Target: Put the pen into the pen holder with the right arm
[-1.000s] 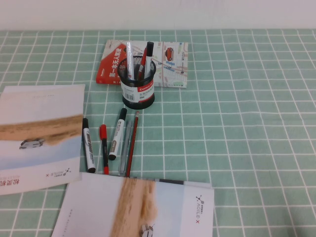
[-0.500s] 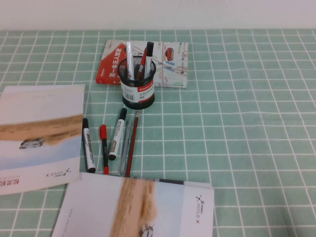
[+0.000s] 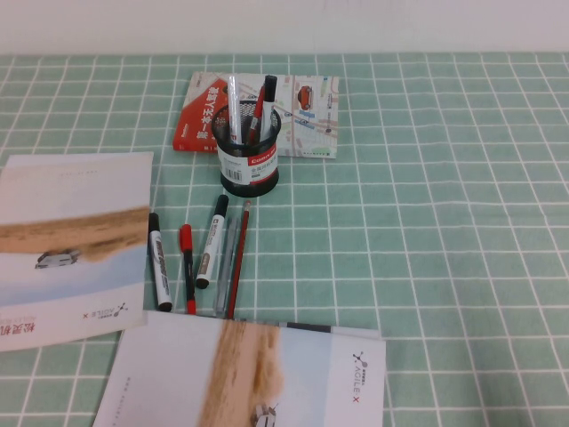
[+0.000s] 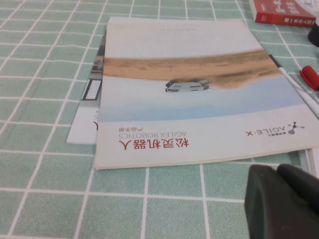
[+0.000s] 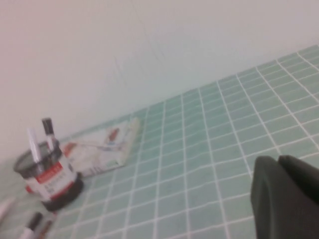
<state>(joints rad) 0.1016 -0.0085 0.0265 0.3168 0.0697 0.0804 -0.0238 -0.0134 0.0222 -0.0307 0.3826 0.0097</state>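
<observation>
Pen (image 3: 238, 260): lies flat, rightmost of the row, near side of pen holder (image 3: 249, 151). Right gripper (image 5: 286, 196) rising and turning, left gripper (image 4: 281, 199) still, both shut and empty. Advice: descend mid-shaft, avoiding the touching clear grey pen (image 3: 222, 267)

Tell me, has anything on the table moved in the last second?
Nothing visibly changed. The pen still lies among the markers, in front of the pen holder. The left gripper and right gripper show only in their wrist views, holding nothing.
</observation>
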